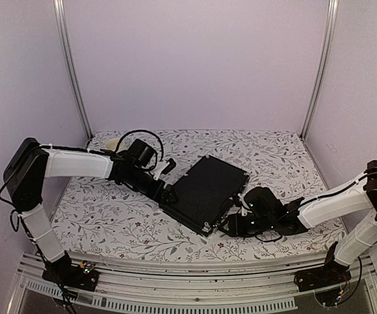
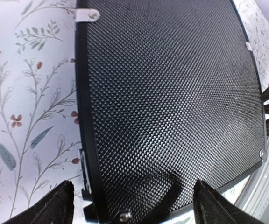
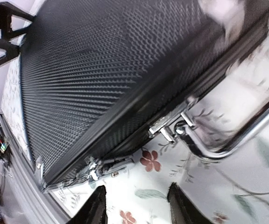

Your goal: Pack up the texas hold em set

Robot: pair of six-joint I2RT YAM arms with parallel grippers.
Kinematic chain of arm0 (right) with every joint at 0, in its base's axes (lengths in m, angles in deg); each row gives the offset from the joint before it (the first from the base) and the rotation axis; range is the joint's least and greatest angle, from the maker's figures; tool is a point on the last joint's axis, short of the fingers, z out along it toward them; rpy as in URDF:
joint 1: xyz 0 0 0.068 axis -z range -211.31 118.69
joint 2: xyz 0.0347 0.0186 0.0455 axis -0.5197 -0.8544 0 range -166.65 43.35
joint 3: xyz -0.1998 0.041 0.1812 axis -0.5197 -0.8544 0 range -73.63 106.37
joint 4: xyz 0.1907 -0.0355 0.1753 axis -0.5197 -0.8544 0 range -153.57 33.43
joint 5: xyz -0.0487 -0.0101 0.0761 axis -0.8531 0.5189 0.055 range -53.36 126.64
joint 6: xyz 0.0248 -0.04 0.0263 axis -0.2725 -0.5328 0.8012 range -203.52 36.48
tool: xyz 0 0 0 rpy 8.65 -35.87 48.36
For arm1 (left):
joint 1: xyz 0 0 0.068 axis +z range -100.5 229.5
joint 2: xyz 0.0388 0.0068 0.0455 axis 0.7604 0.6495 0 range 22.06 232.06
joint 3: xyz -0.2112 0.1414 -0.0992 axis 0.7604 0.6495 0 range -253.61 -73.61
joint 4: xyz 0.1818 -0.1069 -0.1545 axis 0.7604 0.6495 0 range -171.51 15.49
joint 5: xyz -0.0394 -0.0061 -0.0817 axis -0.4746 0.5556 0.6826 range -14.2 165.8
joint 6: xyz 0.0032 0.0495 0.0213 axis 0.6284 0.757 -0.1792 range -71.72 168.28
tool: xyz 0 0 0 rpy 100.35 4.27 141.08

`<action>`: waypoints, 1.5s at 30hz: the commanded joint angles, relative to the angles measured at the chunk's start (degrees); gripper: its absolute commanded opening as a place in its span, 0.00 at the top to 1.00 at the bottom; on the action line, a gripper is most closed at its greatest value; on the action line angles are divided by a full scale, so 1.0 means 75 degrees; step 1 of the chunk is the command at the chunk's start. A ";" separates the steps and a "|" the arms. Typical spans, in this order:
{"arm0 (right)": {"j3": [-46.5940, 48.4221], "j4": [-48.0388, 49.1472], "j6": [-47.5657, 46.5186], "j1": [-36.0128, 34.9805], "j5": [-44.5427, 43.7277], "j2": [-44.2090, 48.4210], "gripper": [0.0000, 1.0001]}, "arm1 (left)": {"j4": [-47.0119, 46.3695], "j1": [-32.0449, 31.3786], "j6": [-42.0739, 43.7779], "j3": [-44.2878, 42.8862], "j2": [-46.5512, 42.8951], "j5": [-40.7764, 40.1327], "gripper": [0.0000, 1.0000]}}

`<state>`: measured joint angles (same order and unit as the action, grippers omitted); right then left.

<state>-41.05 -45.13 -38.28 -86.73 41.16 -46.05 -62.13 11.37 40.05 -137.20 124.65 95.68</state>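
Pale lilac walls (image 1: 195,65) close in a worktop (image 1: 110,222) covered in a leaf-and-flower print. The black briefcase (image 1: 208,190) lies flat on the worktop near its middle, turned at an angle, with the lid down. No chips, dice or cards show outside the briefcase, so you are likely at the closing step: everything appears to be packed and only the fastening is left.

Your left fingers (image 2: 55,207) are spread wide at the briefcase's left corner. One is over the print, the other is over the textured lid, and neither grips anything. Your right fingers (image 3: 95,207) are also apart and empty, hovering over bare worktop just beside the briefcase's front edge, near a metal latch (image 3: 111,165) and the chrome handle (image 3: 228,140). A cream mug (image 1: 112,144) sits behind the briefcase on the left, and it stays out.

You cannot tell from here whether the latches are snapped home. Check that first. If one is loose, steady the lid with the left arm and press the latch flat with a right fingertip, pushing towards the briefcase so that it does not slide across the print.
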 commanded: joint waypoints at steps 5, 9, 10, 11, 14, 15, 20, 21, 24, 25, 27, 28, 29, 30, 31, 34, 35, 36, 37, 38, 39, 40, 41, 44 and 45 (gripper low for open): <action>-0.0011 -0.1293 -0.1530 0.0055 -0.1003 0.2284 0.31 | -0.0900 0.0031 -0.0883 0.0294 -0.1591 -0.0773 0.12; 0.0834 -0.1247 -0.2168 0.0113 -0.1284 0.2345 0.04 | -0.1417 0.0010 -0.1243 -0.0154 -0.1677 -0.0725 0.11; 0.1162 -0.1234 -0.2421 0.0176 -0.1232 0.2150 0.02 | -0.1484 0.0020 -0.1296 -0.0343 -0.1599 -0.0788 0.10; 0.1514 -0.1239 -0.2619 0.0249 -0.1149 0.1913 0.01 | -0.1548 0.0027 -0.1332 -0.0513 -0.1491 -0.0877 0.10; 0.2494 -0.1249 -0.3020 0.0683 -0.0853 0.1142 0.01 | -0.1845 0.0208 -0.1446 -0.0870 -0.1130 -0.0991 0.10; 0.2725 -0.1239 -0.3081 0.0895 -0.0708 0.0897 0.01 | -0.1959 0.0325 -0.1475 -0.0922 -0.1047 -0.1021 0.10; 0.3102 -0.0921 -0.3229 0.2408 0.0021 0.0187 0.01 | -0.2921 0.1622 -0.1711 -0.0215 -0.1303 -0.1154 0.10; 0.3028 -0.0855 -0.3215 0.2828 0.0166 0.0144 0.01 | -0.3146 0.2028 -0.1803 0.0092 -0.1476 -0.1147 0.10; 0.2681 -0.0692 -0.3279 0.4060 0.0312 0.0167 0.01 | -0.3717 0.3378 -0.2078 0.1172 -0.2183 -0.1103 0.09; 0.2521 -0.0632 -0.3361 0.4462 0.0278 0.0249 0.01 | -0.3903 0.3790 -0.2118 0.1592 -0.2475 -0.1178 0.09; 0.2129 -0.0441 -0.3548 0.5262 0.0187 0.0474 0.01 | -0.4319 0.4578 -0.2137 0.2477 -0.3243 -0.1561 0.08; 0.1909 -0.0264 -0.3623 0.5629 0.0137 0.0642 0.01 | -0.4583 0.5131 -0.2146 0.3113 -0.3618 -0.1742 0.06; 0.1626 -0.0060 -0.3731 0.6002 0.0088 0.0833 0.01 | -0.4871 0.5526 -0.2172 0.3546 -0.4021 -0.1907 0.05; 0.1329 0.0215 -0.3851 0.6338 0.0004 0.1022 0.01 | -0.5156 0.5863 -0.2177 0.4004 -0.4392 -0.2059 0.03; 0.1026 0.0529 -0.3922 0.6612 -0.0138 0.1248 0.01 | -0.5394 0.6117 -0.2179 0.4397 -0.4713 -0.2241 0.03; 0.0080 0.1855 -0.4296 0.7001 -0.0936 0.1778 0.01 | -0.6037 0.6325 -0.1842 0.5221 -0.5260 -0.3032 0.03; -0.0228 0.2265 -0.4456 0.7021 -0.1212 0.1883 0.01 | -0.6393 0.6326 -0.1721 0.5478 -0.5299 -0.3120 0.03; -0.0443 0.2594 -0.4565 0.7067 -0.1323 0.1972 0.01 | -0.6839 0.6329 -0.1571 0.5715 -0.5260 -0.3146 0.03; -0.0589 0.2857 -0.4715 0.7090 -0.1379 0.2038 0.01 | -0.7257 0.6316 -0.1431 0.5879 -0.5076 -0.3155 0.03; -0.0737 0.3269 -0.4826 0.7095 -0.1392 0.2068 0.01 | -0.7608 0.6309 -0.1312 0.5983 -0.4959 -0.3188 0.03; -0.1032 0.3747 -0.5054 0.7096 -0.1407 0.2085 0.01 | -0.7900 0.6292 -0.1217 0.6025 -0.4666 -0.3236 0.03; -0.1287 0.4235 -0.5311 0.7096 -0.1518 0.2082 0.01 | -0.8262 0.6297 -0.1156 0.6064 -0.4420 -0.3264 0.03; -0.1509 0.4746 -0.5429 0.7093 -0.1629 0.2059 0.01 | -0.8573 0.6281 -0.1099 0.6084 -0.4193 -0.3252 0.03; -0.1952 0.5761 -0.5761 0.7087 -0.1841 0.1830 0.01 | -0.9104 0.6212 -0.0900 0.6021 -0.3584 -0.3216 0.03; -0.1975 0.5879 -0.5794 0.7095 -0.1864 0.1746 0.01 | -0.9202 0.6179 -0.0838 0.5986 -0.3441 -0.3202 0.04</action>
<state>-53.62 -14.83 -76.99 -33.55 30.58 -31.43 -120.69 58.51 30.32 -91.89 95.45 72.53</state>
